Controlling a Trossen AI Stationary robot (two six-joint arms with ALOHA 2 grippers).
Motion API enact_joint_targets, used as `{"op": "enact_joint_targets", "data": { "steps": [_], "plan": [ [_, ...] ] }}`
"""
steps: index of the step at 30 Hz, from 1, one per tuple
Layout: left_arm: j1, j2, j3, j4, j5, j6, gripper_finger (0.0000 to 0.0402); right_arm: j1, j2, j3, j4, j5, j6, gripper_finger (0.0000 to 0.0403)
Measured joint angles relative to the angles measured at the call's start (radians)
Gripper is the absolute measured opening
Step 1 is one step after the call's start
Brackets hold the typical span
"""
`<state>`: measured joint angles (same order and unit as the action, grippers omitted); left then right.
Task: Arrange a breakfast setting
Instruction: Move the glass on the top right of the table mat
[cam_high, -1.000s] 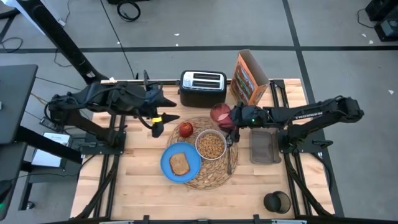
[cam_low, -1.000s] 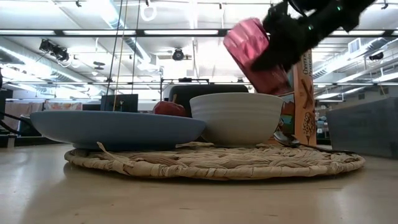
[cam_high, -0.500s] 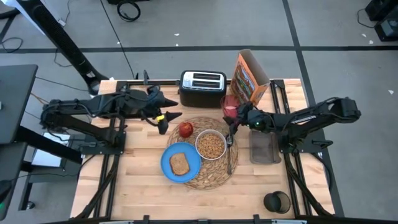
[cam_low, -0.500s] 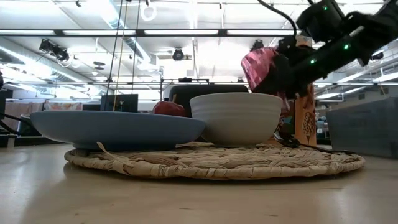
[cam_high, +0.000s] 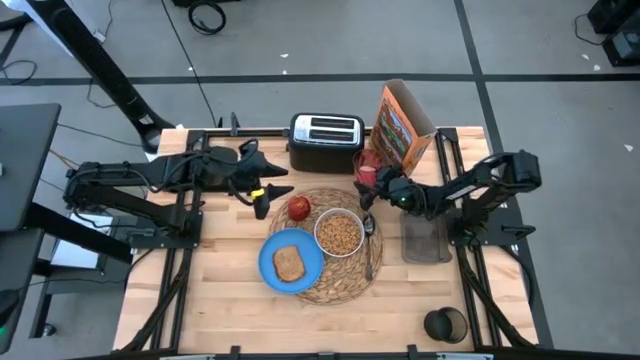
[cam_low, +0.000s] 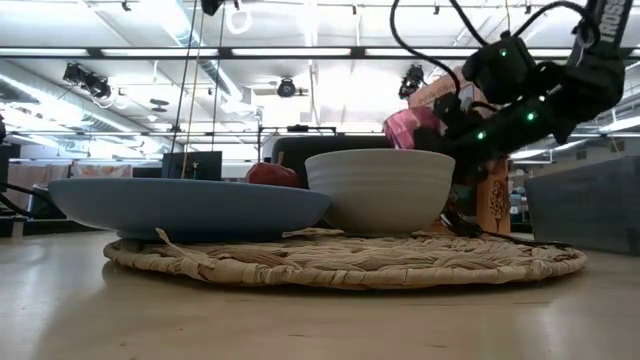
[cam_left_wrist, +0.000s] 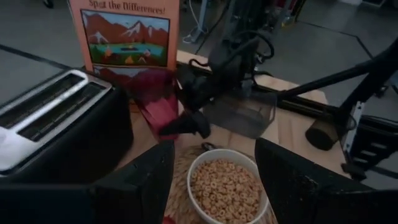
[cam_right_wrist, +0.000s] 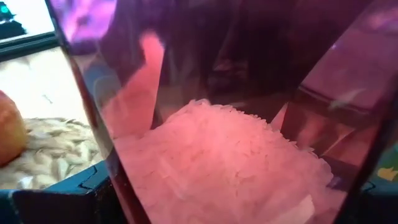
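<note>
two arms over the worktop. right hand is closed on the pink cup, which it holds at the far right edge of the straw mat, just in front of the cereal box and beside the toaster. in the low view the cup hangs above the rim of the white bowl, tilted, its long axis leaning off upright. left hand, fingers apart and empty, hovers near the apple at the mat's far left edge. blue plate with toast overlaps the mat's left near side; bowl of cereal sits centre. spoon lies along the mat's right side, handle toward the near edge. open worktop lies near the front edge and front left.
</note>
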<state>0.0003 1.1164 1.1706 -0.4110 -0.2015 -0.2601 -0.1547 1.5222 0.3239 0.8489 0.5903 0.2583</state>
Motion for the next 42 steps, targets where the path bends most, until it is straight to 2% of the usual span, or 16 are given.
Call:
{"op": "enact_joint_targets", "data": {
  "steps": [14,19,42],
  "plan": [
    [-0.034,0.000,0.000,-0.014,0.017,-0.012,0.0228,-0.006,0.210,-0.022,0.287,0.080,-0.018,0.0354],
    [-0.039,0.000,0.000,-0.032,0.017,-0.012,0.0228,-0.014,0.251,-0.029,0.311,0.077,-0.018,0.0354],
    [-0.039,0.000,0.000,-0.037,0.016,-0.006,0.0228,-0.021,0.256,-0.028,0.333,0.037,-0.045,0.0380]
  ]
}}
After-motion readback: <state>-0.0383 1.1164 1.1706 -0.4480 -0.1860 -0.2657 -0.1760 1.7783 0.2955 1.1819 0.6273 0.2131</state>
